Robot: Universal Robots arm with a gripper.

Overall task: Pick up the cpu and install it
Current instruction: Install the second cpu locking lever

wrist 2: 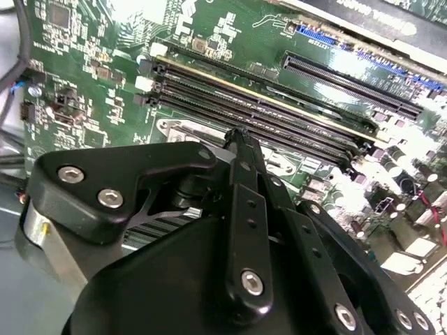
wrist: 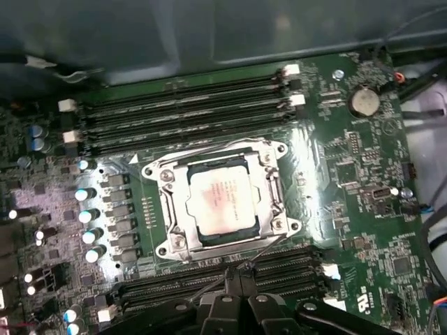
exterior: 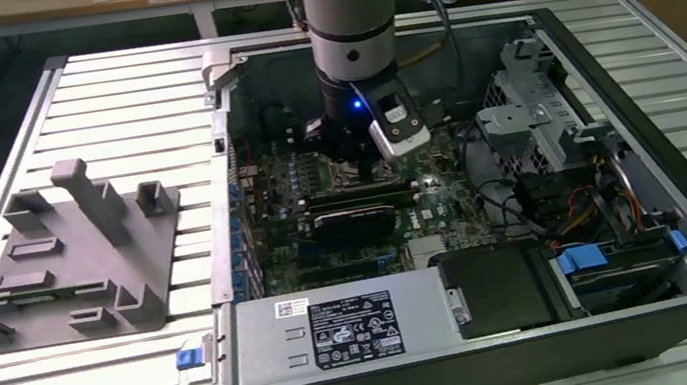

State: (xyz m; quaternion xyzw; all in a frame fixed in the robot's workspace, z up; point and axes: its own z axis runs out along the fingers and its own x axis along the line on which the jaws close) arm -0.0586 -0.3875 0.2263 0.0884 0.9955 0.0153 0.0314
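Gripper (wrist: 241,269) hovers beside cpu (wrist: 222,204) lying flat in socket (wrist: 174,241).

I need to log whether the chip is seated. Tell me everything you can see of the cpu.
In the first wrist view the cpu is a small flat square chip with a pale, silvery metal top bearing faint print. It lies flat inside the metal-framed socket on the green motherboard, between two banks of memory slots. The frame surrounds its edges. The gripper sits beside the socket, not touching the chip.

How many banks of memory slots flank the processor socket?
2: one bank on one side of the socket holding the cpu, the other opposite, partly hidden behind the gripper.
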